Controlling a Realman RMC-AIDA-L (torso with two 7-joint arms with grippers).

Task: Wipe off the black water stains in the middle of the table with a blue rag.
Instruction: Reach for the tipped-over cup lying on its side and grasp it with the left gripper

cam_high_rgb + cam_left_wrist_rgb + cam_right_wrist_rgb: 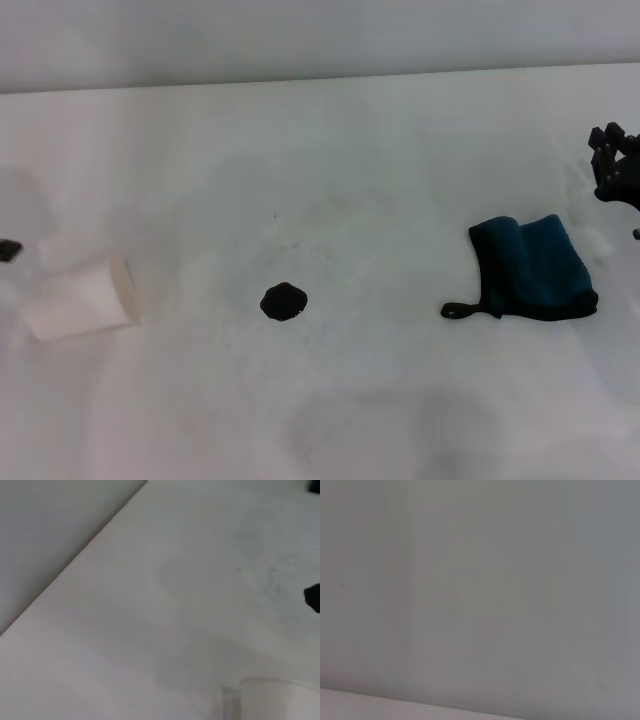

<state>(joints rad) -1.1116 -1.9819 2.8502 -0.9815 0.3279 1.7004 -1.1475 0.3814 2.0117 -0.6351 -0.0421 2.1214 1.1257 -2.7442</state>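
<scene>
The black water stain (pixel 283 301) is a small glossy blot in the middle of the white table (pixel 380 400); the left wrist view catches its edge (pixel 313 598). The blue rag (pixel 535 268) lies crumpled to the right of it, its black loop pointing toward the stain. My right gripper (pixel 613 165) hovers at the far right edge, behind and to the right of the rag, not touching it. Only a black tip of my left gripper (pixel 8 250) shows at the far left edge, well away from the stain.
A white paper cup (pixel 82 298) lies on its side at the left, close to the left gripper; its rim (pixel 280 695) shows in the left wrist view. A tiny dark speck (pixel 275 214) sits behind the stain. The table's back edge (pixel 320 80) meets a grey wall.
</scene>
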